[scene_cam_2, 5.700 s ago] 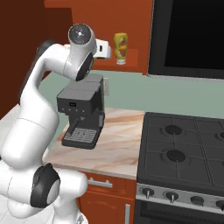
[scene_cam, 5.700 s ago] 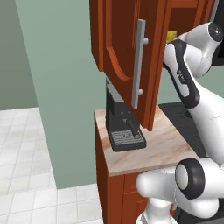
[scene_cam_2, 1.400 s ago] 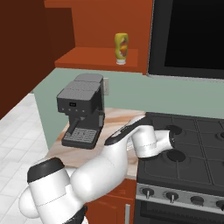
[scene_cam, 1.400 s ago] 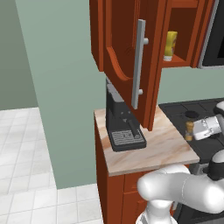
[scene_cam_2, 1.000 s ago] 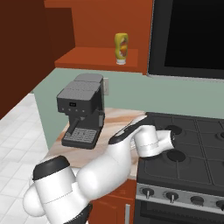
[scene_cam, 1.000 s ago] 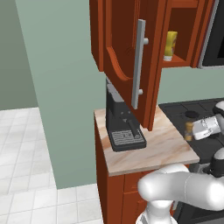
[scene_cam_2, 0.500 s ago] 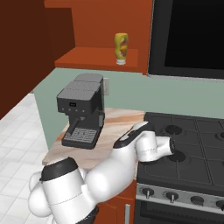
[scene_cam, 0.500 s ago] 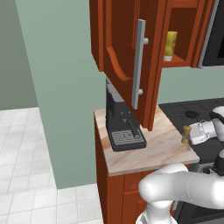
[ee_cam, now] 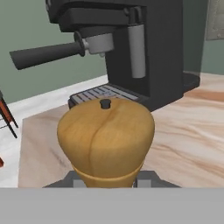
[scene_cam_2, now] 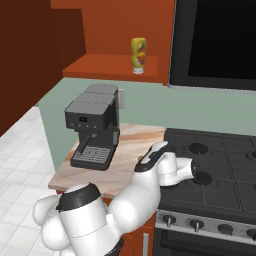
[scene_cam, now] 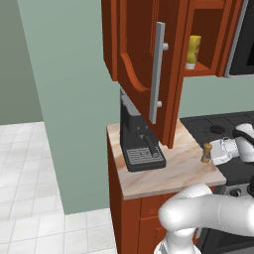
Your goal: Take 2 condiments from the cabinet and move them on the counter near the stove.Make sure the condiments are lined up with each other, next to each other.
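Shaker [ee_cam: 105,142] knob [ee_cam: 105,103] against coffee machine [ee_cam: 131,48]

The beige counter [scene_cam: 168,171] carries a black coffee machine [scene_cam: 138,139] (far end); the gripper holds the wooden shaker [scene_cam: 206,153].

A black coffee machine [scene_cam: 138,140] stands against a green wall [scene_cam: 74,89], its drip tray [scene_cam_2: 91,156] facing forward. White floor tiles [scene_cam: 30,198] lie below. A dark screen [scene_cam_2: 215,42] hangs above.
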{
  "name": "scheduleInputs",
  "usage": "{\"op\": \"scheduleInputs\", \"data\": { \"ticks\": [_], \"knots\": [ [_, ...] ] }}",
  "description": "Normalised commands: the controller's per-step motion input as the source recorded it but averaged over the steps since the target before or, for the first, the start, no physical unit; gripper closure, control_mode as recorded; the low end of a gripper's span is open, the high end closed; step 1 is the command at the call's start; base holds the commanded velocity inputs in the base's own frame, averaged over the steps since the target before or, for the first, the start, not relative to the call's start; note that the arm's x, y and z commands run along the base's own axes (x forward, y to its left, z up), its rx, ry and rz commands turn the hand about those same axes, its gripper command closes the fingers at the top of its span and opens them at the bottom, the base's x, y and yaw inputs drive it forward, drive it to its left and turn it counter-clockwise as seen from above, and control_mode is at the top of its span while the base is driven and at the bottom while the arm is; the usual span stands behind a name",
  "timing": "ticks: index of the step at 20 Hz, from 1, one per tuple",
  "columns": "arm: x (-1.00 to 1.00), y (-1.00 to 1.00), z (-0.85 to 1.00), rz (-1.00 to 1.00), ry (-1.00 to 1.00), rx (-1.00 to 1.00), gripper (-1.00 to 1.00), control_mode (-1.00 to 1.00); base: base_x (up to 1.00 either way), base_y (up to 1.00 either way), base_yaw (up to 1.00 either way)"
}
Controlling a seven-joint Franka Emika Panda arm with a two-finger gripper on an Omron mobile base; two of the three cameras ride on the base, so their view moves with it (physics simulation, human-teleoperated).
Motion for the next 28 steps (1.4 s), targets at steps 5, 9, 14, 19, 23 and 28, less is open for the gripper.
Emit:
{"op": "scheduleInputs", "data": {
  "ticks": [5, 9, 14, 19, 23, 28],
  "knots": [
    [0.22, -0.07, -0.09, 0.02, 0.00, 0.00, 1.00, -1.00, 0.00, 0.00, 0.00],
    [0.18, -0.12, -0.09, 0.02, 0.00, 0.00, 1.00, -1.00, 0.00, 0.00, 0.00],
    [0.11, -0.10, -0.13, 0.01, 0.00, 0.00, 1.00, -1.00, 0.00, 0.00, 0.00],
    [0.10, -0.03, -0.25, 0.01, 0.00, 0.00, 1.00, -1.00, 0.00, 0.00, 0.00],
    [0.10, -0.03, -0.30, 0.00, -0.04, 0.00, 1.00, -1.00, 0.00, 0.00, 0.00],
    [0.06, -0.05, -0.20, 0.00, -0.03, 0.00, 1.00, -1.00, 0.00, 0.00, 0.00]
  ]
}}
